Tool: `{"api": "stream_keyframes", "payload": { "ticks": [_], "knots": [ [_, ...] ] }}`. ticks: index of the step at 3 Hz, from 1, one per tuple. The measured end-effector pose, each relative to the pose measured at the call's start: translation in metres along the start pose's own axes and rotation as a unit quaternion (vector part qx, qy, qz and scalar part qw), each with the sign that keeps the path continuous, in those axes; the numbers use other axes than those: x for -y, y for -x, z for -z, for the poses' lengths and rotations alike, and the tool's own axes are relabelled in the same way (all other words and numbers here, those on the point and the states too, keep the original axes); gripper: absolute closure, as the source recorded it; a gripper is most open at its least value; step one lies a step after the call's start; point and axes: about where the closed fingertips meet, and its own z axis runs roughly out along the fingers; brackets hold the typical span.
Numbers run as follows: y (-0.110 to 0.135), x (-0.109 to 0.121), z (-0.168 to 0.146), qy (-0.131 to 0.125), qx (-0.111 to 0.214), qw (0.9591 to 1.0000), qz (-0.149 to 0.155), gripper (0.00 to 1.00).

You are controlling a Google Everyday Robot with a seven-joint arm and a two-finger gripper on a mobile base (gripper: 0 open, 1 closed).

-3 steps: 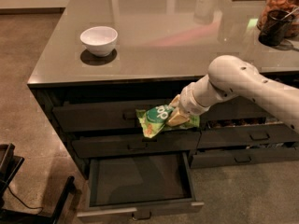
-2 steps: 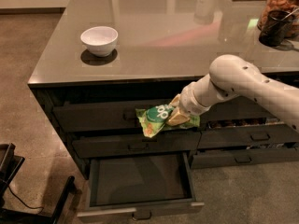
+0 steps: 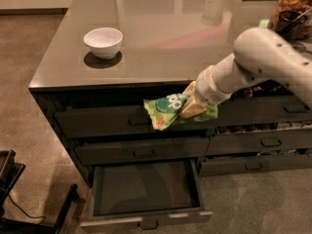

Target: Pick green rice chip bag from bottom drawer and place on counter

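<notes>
My gripper (image 3: pixel 189 106) is shut on the green rice chip bag (image 3: pixel 165 110) and holds it in the air in front of the upper drawer fronts, just below the front edge of the counter (image 3: pixel 161 38). The bag is bright green with a dark round logo and orange chip pictures; its right part is hidden behind the tan fingers (image 3: pixel 192 110). The bottom drawer (image 3: pixel 146 188) stands pulled out below, its dark floor bare. My pale arm (image 3: pixel 263 62) reaches in from the right.
A white bowl (image 3: pixel 103 42) sits on the counter at the left. A jar of snacks (image 3: pixel 292 11) stands at the counter's right rear. Closed dark drawers (image 3: pixel 141 152) and partly open right drawers with packets (image 3: pixel 263 128) face me. Dark equipment (image 3: pixel 14 189) stands on the floor at the lower left.
The arm with the bag has risen slightly; the bag now hangs a little closer to the counter's front edge. The drawer and bowl have not moved.
</notes>
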Motion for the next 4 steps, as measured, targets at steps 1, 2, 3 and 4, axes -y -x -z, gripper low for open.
{"api": "stream_keyframes", "payload": {
  "ticks": [1,2,3,4],
  "knots": [
    [0.026,0.018,0.043,-0.015,-0.018,0.9996,0.016,1.0],
    [0.068,0.051,0.095,-0.055,-0.031,0.9963,0.058,1.0],
    [0.078,0.06,0.105,-0.067,-0.023,0.9955,0.063,1.0],
    [0.079,0.06,0.104,-0.067,-0.023,0.9953,0.066,1.0]
  ]
}}
